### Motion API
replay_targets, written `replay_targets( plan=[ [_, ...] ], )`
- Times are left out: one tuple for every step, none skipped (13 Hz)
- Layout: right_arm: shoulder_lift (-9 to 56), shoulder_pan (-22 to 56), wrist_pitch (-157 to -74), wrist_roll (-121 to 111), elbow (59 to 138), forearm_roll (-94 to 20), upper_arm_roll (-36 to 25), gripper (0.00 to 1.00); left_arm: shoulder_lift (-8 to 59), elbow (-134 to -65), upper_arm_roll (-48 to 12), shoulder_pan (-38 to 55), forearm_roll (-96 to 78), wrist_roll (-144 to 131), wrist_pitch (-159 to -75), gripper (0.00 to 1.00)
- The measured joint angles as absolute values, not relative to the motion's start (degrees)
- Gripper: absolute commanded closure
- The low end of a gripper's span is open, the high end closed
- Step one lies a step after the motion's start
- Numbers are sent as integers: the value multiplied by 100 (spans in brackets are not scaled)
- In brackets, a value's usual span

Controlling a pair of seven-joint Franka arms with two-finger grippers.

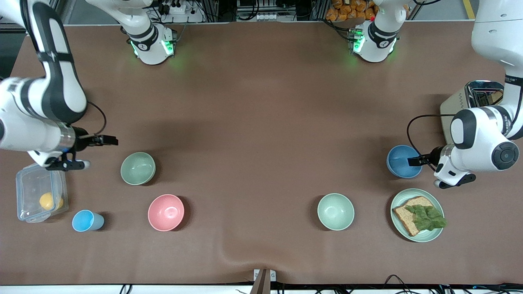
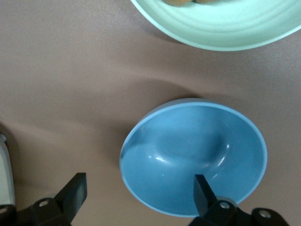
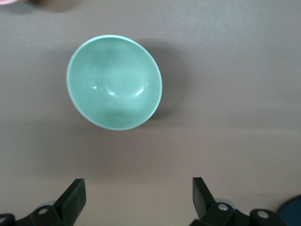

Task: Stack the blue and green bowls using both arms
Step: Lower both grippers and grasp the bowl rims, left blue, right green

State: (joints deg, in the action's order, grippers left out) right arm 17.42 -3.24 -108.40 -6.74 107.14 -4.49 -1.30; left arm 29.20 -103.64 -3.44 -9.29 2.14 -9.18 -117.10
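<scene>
Your left gripper (image 1: 412,161) hangs with its fingers spread apart over the rim of the blue bowl (image 1: 402,161), which sits on the table (image 1: 261,102) toward the left arm's end, just beside the plate (image 1: 416,237) of bread and farther from the front camera than it. Your right gripper (image 1: 108,141) is likewise wide apart and empty, over bare table near the green bowl (image 1: 138,168), which stands toward the right arm's end, farther from the front camera than the pink bowl (image 1: 166,212).

a robotics lab test bench: brown table (image 1: 261,102) with two arm bases bolted along the top of the frame, green status lights lit, power strips (image 1: 261,16) and cabling at the top centre edge.
</scene>
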Motion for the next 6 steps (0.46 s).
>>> replay_targets(
  plan=[
    [1897,-329,-10978,-674,10715,-450,-130,0,2934,-10364,-344,-929,214,-918,-11722,0],
    [2035,-332,-11123,-674,10714,-451,-130,0,2946,-10365,-344,-930,214,-918,-11727,0],
    [2163,-334,-11278,-674,10714,-452,-130,0,2961,-10365,-344,-930,214,-918,-11735,0],
    [2296,-335,-11466,-674,10713,-454,-130,0,2979,-10365,-344,-930,258,-911,-11762,0],
    [2421,-335,-11662,-674,10713,-454,-129,0,2997,-10365,-344,-930,428,-910,-11789,0],
    [2557,-336,-11886,-674,10713,-455,-129,0,3015,-10365,-344,-930,589,-910,-11797,0]
  ],
)
